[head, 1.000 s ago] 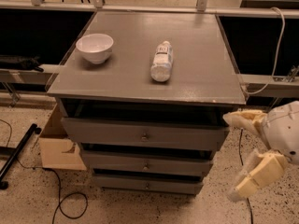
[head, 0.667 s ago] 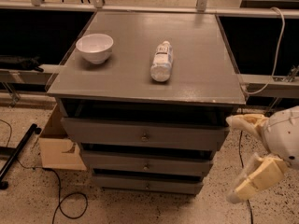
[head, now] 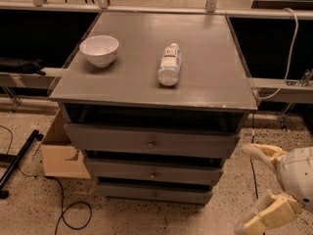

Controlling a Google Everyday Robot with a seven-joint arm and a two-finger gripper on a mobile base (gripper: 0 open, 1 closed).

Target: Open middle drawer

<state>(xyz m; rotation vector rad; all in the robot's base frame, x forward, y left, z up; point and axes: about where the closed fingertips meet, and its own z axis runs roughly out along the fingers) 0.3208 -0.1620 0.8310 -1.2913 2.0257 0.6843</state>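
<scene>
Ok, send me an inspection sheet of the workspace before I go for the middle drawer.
Surface: grey cabinet top, carrying two items.
Job's things: middle drawer, knob at its centre, nothing touching it.
Clutter: white bowl upright at left; plastic bottle lying on its side near the centre.
Grippers: pincer open, low to the right of the cabinet, apart from all drawers.
Cables: black cable on the floor at left; white cable hanging at right.
Surroundings: cardboard box by the cabinet's left side; speckled floor.

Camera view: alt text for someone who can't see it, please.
The robot's open gripper hangs low at the right of a grey three-drawer cabinet, clear of the middle drawer. On the cabinet's top sit a white bowl and a plastic bottle lying on its side.
</scene>
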